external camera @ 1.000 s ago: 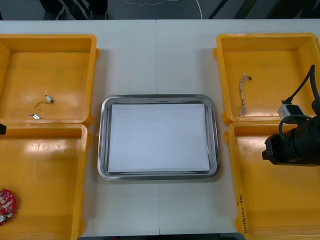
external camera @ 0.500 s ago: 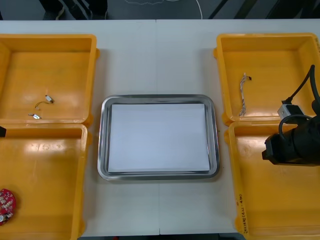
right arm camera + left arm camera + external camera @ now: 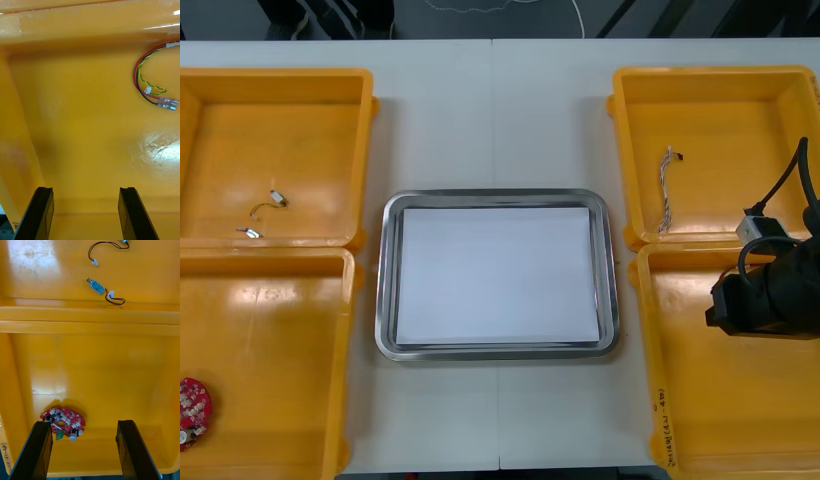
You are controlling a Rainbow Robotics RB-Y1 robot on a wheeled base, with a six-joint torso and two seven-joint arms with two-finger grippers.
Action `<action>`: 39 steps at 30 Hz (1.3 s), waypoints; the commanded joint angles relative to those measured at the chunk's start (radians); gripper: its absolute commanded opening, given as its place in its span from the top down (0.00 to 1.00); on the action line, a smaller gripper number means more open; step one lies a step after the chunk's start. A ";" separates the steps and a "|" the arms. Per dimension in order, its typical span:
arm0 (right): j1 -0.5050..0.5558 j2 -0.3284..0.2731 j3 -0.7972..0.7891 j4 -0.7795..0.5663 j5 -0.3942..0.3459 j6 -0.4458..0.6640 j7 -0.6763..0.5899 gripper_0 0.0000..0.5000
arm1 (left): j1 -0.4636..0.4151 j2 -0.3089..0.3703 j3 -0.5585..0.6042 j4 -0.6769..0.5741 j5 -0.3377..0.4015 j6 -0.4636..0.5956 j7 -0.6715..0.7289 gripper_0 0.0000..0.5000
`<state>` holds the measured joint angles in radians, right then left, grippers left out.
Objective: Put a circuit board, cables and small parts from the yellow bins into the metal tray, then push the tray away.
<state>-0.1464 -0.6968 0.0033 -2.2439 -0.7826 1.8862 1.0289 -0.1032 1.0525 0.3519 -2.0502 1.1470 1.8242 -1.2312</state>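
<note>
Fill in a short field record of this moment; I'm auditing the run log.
tray: metal tray, white inside, nothing in it
board: red circuit board in near left yellow bin
small parts: small metal parts in far left bin
cable: twisted cable in far right bin
left gripper: fingers open, over the near left bin, board just ahead
right gripper: fingers open, holding nothing, over near right bin; red and yellow cable lies ahead

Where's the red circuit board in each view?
Front view: circuit board in the left near bin's outer near corner.
Left wrist view: circuit board just ahead of one finger of the open left pincer.
Right wrist view: right pincer over the red and yellow cable's bin.
Shared landmark: rim between the left bins.
</note>
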 commanded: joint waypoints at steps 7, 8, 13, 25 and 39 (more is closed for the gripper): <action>-0.001 -0.027 -0.060 -0.006 0.016 0.004 0.310 0.00 | 0.198 0.044 0.033 -0.021 0.014 -0.122 -0.183 0.00; -0.001 -0.032 -0.066 -0.006 0.020 0.001 0.356 0.00 | 0.212 0.044 0.033 -0.022 0.010 -0.126 -0.208 0.00; -0.001 -0.052 -0.071 -0.006 0.036 -0.030 0.531 0.00 | 0.272 0.044 0.033 -0.030 -0.010 -0.155 -0.329 0.00; 0.021 -0.086 -0.071 0.063 0.042 -0.147 0.843 0.00 | 0.367 0.044 0.033 -0.030 -0.038 -0.230 -0.623 0.00; 0.042 -0.139 -0.071 0.198 -0.040 -0.302 1.080 0.00 | 0.399 0.021 0.032 0.005 -0.056 -0.260 -1.001 0.00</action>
<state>-0.1218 -0.7874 -0.0395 -2.0561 -0.8079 1.6048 2.0484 0.2702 1.0559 0.3550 -2.0559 1.0959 1.5802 -2.1222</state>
